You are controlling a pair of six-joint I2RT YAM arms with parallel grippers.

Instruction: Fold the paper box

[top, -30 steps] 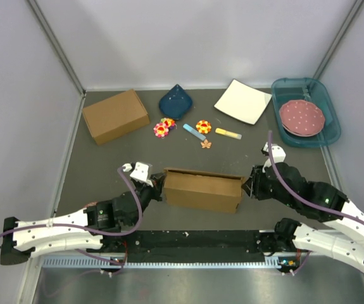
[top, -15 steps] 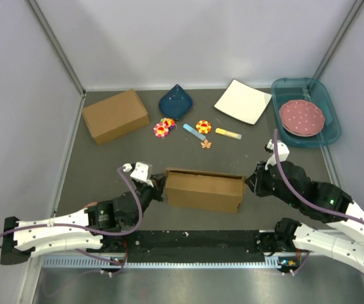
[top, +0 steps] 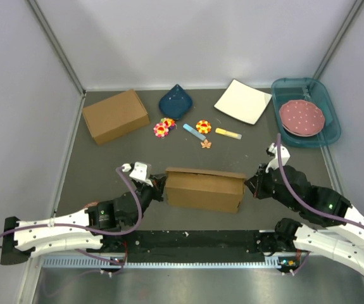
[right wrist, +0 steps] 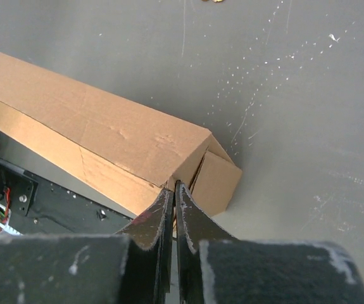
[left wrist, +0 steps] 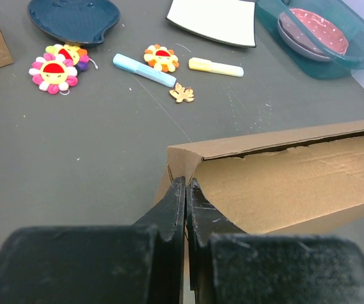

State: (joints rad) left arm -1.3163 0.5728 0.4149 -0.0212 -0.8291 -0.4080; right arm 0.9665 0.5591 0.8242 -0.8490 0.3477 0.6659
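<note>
**Both jaws shut at box ends**

L gripper [left wrist: 185, 185]: jaws pressed together, tips at the left-end corner of the box [top: 204, 190]; can't tell if any card is nipped between. R gripper [right wrist: 172, 189]: jaws also pressed together, tips against the right-end corner, beside a tucked flap. I see the box lying lengthwise near the table's [top: 106, 171] near edge, centred betw. the arms. A carton [top: 115, 115] sits at the far-left corner, well apart.

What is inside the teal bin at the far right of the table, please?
A pink dotted plate lies inside the teal bin. Beneath the plate is another, plainer mauve one.
</note>
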